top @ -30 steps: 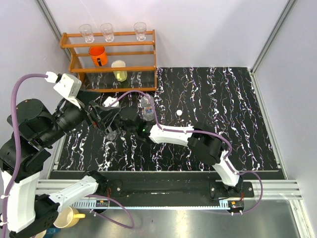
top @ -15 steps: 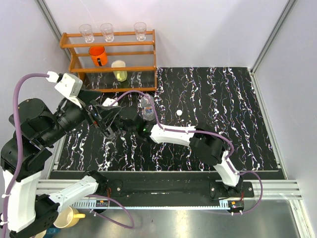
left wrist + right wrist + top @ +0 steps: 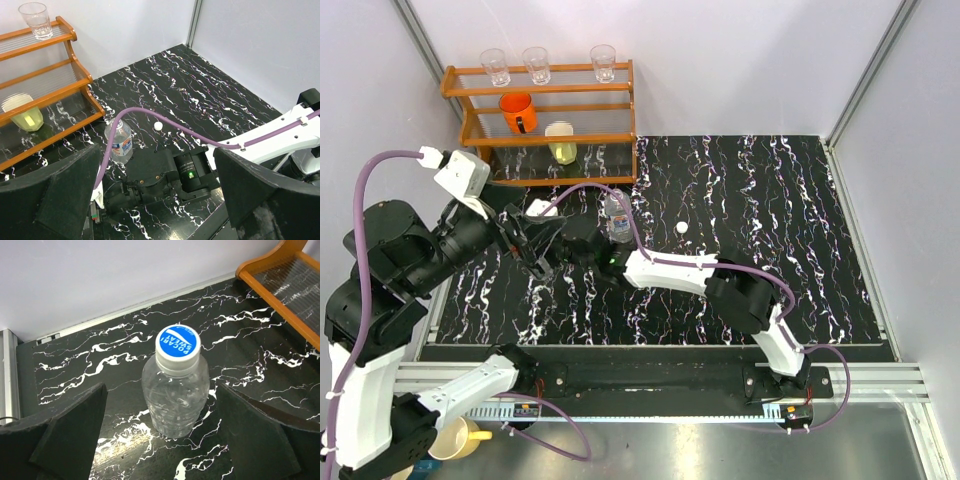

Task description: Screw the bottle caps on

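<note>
Bottle (image 3: 175, 400) upright, long axis vertical, blue cap (image 3: 177, 343) uppermost.

The loose cap (image 3: 681, 228) — a white dot — is too small for detail.

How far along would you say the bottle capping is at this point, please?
Done: one bottle wears its blue cap. In hand: nothing; the right pincer stands open around it, the left pincer open too. Left: a loose cap lies apart from the other bottle.
</note>
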Action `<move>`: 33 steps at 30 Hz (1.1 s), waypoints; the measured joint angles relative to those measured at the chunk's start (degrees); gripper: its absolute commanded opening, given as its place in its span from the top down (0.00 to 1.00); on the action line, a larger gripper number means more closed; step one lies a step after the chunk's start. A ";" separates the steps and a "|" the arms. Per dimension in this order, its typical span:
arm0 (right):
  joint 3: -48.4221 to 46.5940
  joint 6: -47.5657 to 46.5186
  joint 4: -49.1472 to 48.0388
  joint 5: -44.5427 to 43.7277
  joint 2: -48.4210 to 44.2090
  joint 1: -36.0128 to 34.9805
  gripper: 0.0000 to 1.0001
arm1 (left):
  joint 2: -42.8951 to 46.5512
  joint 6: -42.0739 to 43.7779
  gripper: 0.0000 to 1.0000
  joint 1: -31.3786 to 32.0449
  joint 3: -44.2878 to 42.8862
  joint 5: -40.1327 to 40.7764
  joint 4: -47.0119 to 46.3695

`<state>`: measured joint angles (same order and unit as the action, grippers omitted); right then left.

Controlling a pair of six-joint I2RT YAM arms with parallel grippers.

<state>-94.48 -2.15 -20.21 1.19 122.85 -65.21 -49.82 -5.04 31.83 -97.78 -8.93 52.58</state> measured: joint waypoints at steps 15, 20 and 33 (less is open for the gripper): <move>19.47 2.29 10.36 -1.31 -35.30 -0.17 0.00 | -4.15 2.51 0.01 0.00 0.20 -0.28 -2.82; 22.56 14.40 27.28 -14.27 -58.58 -0.59 0.00 | -11.54 3.67 0.13 0.04 0.57 -3.98 -4.26; 35.56 41.62 58.01 -45.44 -90.92 -0.52 0.02 | -50.31 8.39 0.34 8.20 -0.13 -8.33 -9.49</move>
<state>-58.92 39.46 37.80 -44.25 31.92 -65.73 -100.14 3.36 40.03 -97.91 -17.26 43.09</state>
